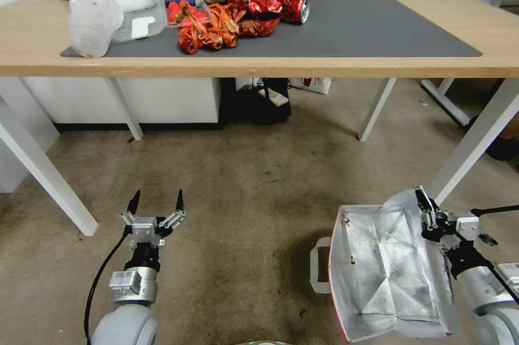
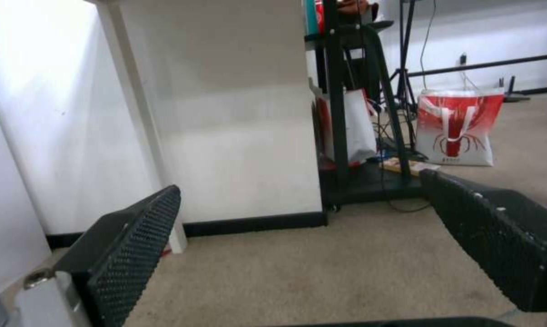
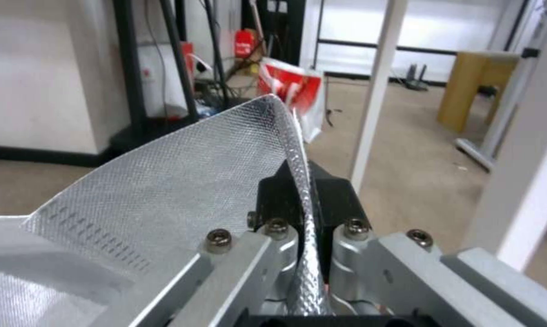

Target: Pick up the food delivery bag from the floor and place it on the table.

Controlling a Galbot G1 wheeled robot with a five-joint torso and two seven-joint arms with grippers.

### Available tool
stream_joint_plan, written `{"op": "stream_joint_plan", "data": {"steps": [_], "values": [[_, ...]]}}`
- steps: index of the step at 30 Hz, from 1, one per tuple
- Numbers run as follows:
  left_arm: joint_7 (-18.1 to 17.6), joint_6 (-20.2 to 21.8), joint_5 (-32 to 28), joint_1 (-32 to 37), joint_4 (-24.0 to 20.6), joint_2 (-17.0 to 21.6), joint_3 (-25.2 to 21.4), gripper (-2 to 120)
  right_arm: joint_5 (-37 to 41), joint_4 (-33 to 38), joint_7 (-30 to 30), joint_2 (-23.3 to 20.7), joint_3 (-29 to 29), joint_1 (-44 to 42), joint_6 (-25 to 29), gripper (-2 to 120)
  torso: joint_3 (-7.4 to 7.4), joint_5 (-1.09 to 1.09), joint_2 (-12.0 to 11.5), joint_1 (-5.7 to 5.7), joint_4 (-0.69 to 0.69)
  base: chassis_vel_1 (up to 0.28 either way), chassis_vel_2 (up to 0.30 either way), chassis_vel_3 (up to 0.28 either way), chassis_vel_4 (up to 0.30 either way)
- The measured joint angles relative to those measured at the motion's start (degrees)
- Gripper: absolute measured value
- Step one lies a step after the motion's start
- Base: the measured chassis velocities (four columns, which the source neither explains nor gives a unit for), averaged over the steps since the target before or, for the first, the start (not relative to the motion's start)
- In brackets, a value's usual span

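Head view: right gripper (image 1: 424, 212) clamped on the food delivery bag (image 1: 386, 269) rim, bag low over the floor (image 1: 243, 193), table (image 1: 324, 66) ahead and above. Left gripper (image 1: 155, 204) idle, spread wide.

Right wrist view: foil edge pinched between fingers (image 3: 337, 200). Probably best lifting slow, keeping the bag level.

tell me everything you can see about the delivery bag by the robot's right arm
The delivery bag hangs open-mouthed low over the carpet, in front of the table. Its inside is crinkled silver foil; a thin red edge runs along one side and a flat white handle droops outward. The right gripper is shut on the top rim of the far wall, with the foil edge pinched between its fingers. It looks empty but for a couple of small specks.
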Motion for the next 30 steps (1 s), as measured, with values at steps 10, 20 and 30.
{"op": "stream_joint_plan", "data": {"steps": [10, 20, 30], "values": [[-0.12, 0.07, -0.13, -0.17, 0.70, -0.29, 0.08, 99, 2.82, 7.28, -0.73, -0.39, -0.85, -0.91, -0.11, 0, 0.00, -0.01, 0.00, 0.00, 0.00, 0.000, 0.000, 0.000, 0.000], [0.09, 0.88, -0.37, 0.12, -0.15, -0.24, 0.16, 99, 3.02, 11.73, -0.79, -0.31, -1.27, -1.33, -0.23, 0, 0.00, 0.00, 0.00, 0.00, 0.00, 0.000, 0.000, 0.000, 0.000], [0.14, 1.12, -0.37, 0.22, -0.94, -0.07, 0.05, 99, 4.93, 18.36, -0.75, -1.01, -1.70, -1.64, -1.60, 0, 0.00, 0.00, 0.00, 0.00, 0.00, 0.000, 0.000, 0.000, 0.000]]}}
